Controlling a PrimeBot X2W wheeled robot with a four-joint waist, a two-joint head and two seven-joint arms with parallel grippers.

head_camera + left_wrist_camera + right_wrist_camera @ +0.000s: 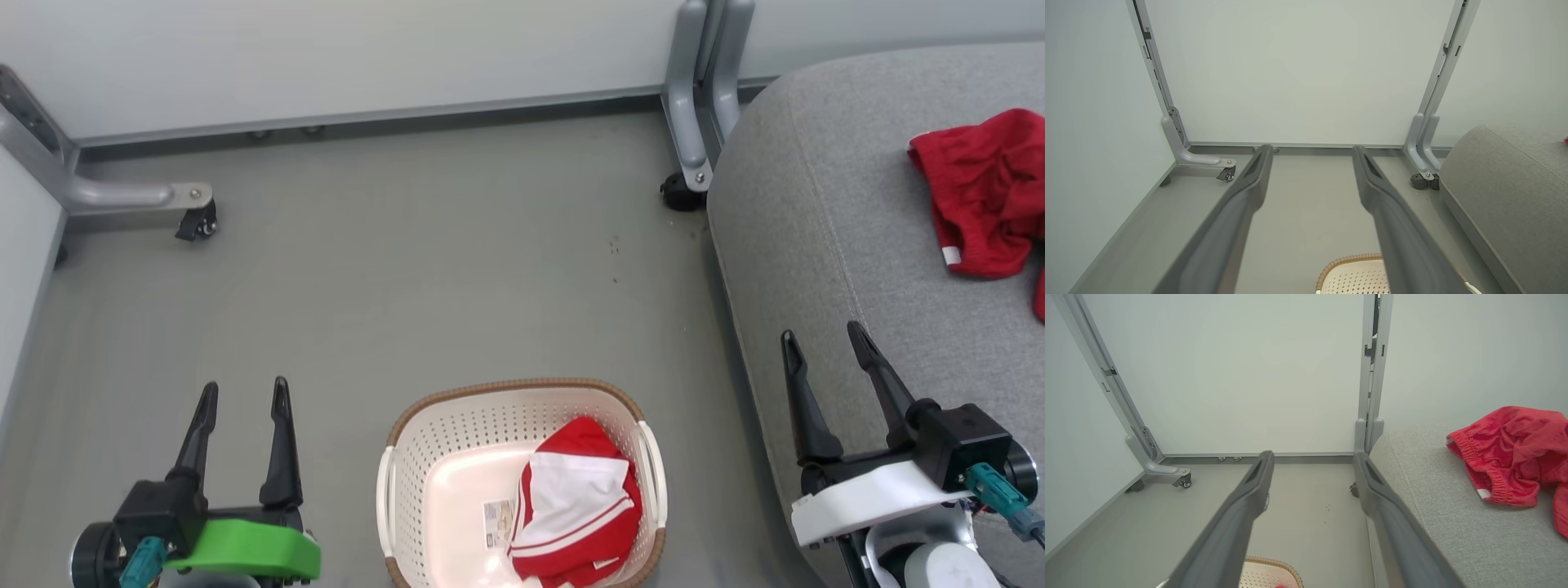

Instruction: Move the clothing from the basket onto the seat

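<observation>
Both my tools hang empty, fingers spread wide. The left tool (245,384) is over the floor (449,245) to the left of the basket (506,385), and the right tool (821,330) is over the front edge of the seat (816,229).

One red-and-white garment (575,498) lies bunched in the right half of the basket, against its right wall. A paper label (498,523) shows on the basket bottom just beside it. The other red garment (984,192) already lies crumpled on the seat, well apart from my right tool.

I judge the garment in the basket to be light, limp and perhaps a little slick. It will sag and trail once lifted, and it cannot break. I would pinch a thick fold at the raised top of the heap, near its middle, so that several layers come up together and none slides out.

The basket's right wall and its white handle (653,474) sit close against the cloth, so my fingers have little room on that side. The basket looks light too; a hem caught in its holes could drag it along. The side of the seat rises just right of the basket, so the trailing cloth must clear both the rim and the cushion edge.

The left frame foot (139,196) and the right frame foot (690,163) stand back by the wall, out of my path.
</observation>
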